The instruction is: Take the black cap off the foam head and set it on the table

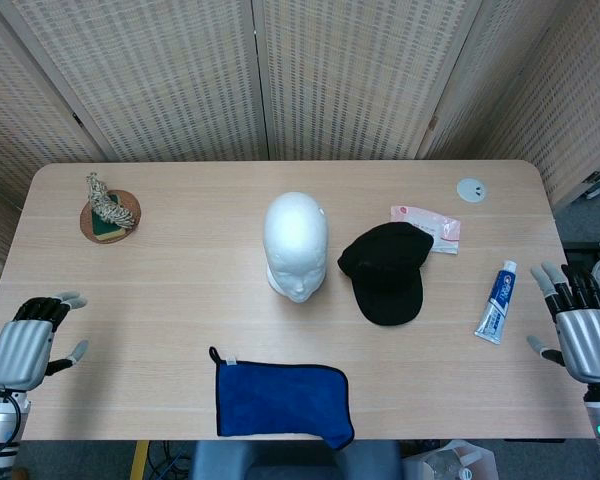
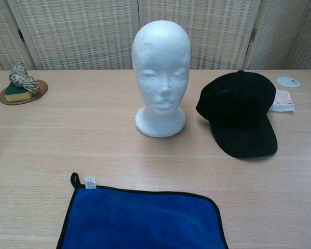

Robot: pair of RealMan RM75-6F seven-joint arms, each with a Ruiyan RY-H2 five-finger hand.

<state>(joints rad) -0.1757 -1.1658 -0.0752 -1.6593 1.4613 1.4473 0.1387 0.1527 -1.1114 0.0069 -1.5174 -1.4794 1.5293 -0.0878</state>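
Note:
The black cap (image 1: 385,271) (image 2: 240,113) lies flat on the table, just right of the bare white foam head (image 1: 296,244) (image 2: 161,72), which stands upright at the centre. My right hand (image 1: 583,329) hovers at the table's right edge, fingers spread, holding nothing. Over at the left front edge my left hand (image 1: 26,341) also holds nothing, its fingers partly bent. Neither hand shows in the chest view.
A blue cloth (image 1: 282,398) (image 2: 142,220) lies at the front centre. A toothpaste tube (image 1: 496,302) lies near my right hand. A pink packet (image 1: 428,225) and a small white disc (image 1: 471,189) sit at the back right, a coaster with a sponge (image 1: 109,212) at the back left.

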